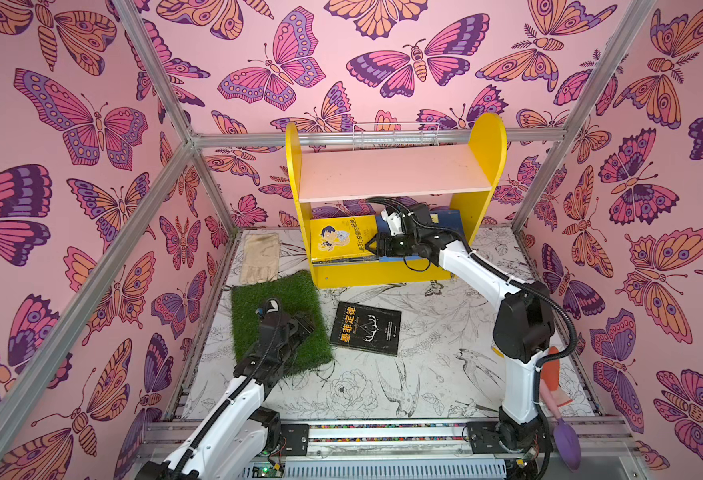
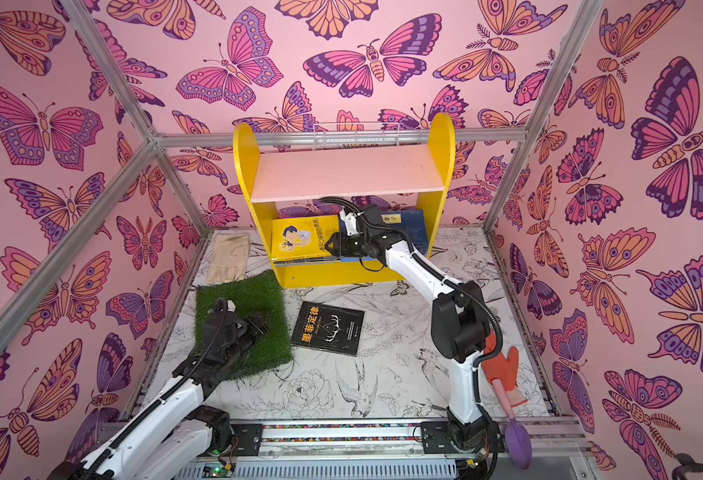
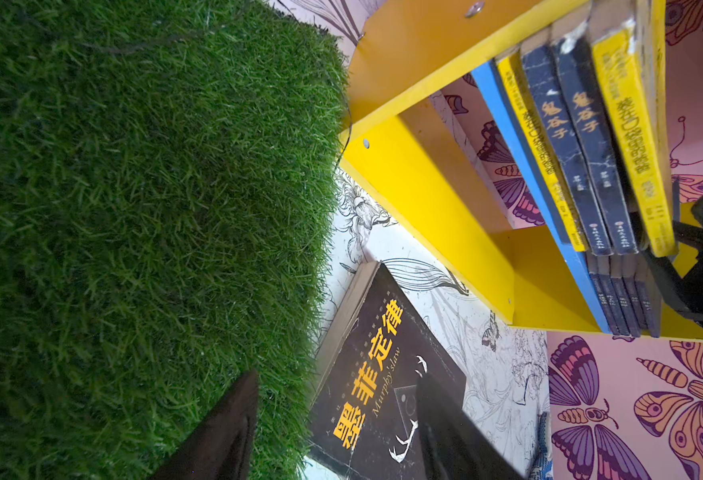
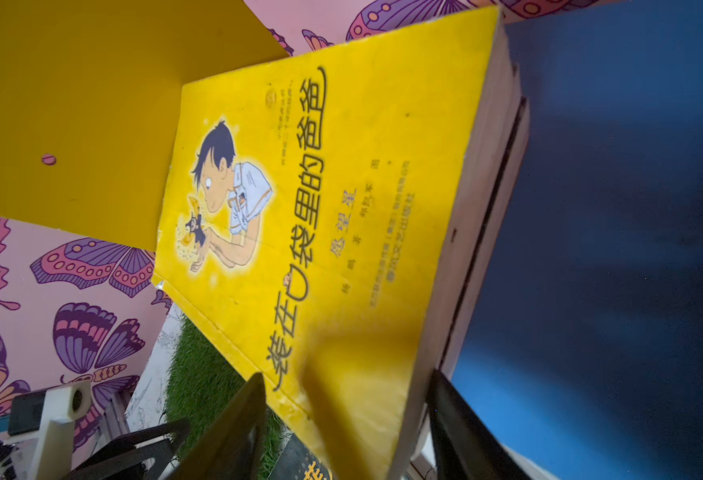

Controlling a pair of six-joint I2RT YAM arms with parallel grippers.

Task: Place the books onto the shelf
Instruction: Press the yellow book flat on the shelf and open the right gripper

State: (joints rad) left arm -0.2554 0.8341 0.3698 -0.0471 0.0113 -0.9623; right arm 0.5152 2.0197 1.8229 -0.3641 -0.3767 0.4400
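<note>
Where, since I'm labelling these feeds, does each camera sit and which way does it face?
Top views: high above the arm bases, looking down at the shelf; both arms show.
Left wrist: over green turf, facing the black book and lower tier; the left gripper shows.
Right wrist: at the lower tier, facing the cover of the yellow book; the right gripper straddles its corner.
Shared: the black book, in top views and left wrist.
</note>
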